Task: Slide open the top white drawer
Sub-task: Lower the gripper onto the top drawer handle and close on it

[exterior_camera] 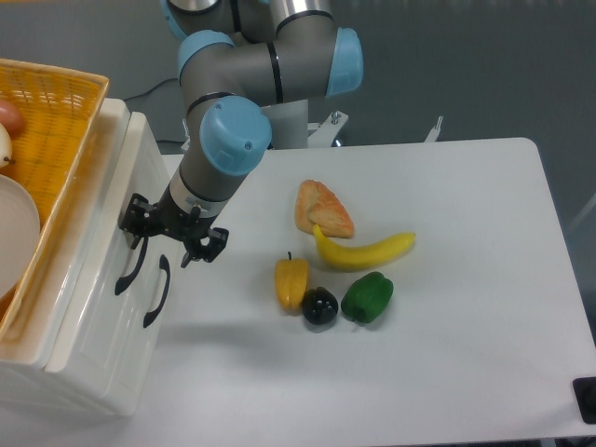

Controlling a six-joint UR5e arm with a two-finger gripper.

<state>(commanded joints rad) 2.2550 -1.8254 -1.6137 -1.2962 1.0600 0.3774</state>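
Gripper [173, 233] fingers are seen spread apart with nothing held between them, positioned at the upper end of the black handle [131, 268] of the top white drawer [102, 200], though contact with that handle cannot be confirmed. To the left of and below the gripper, the top white drawer is found set flush in the white cabinet [88, 372] at the left edge of the table [466, 354], beneath the orange woven basket [47, 121]. Its glossy white front is noted with one curved black handle, beside the matching handle of the lower white drawer [156, 291].
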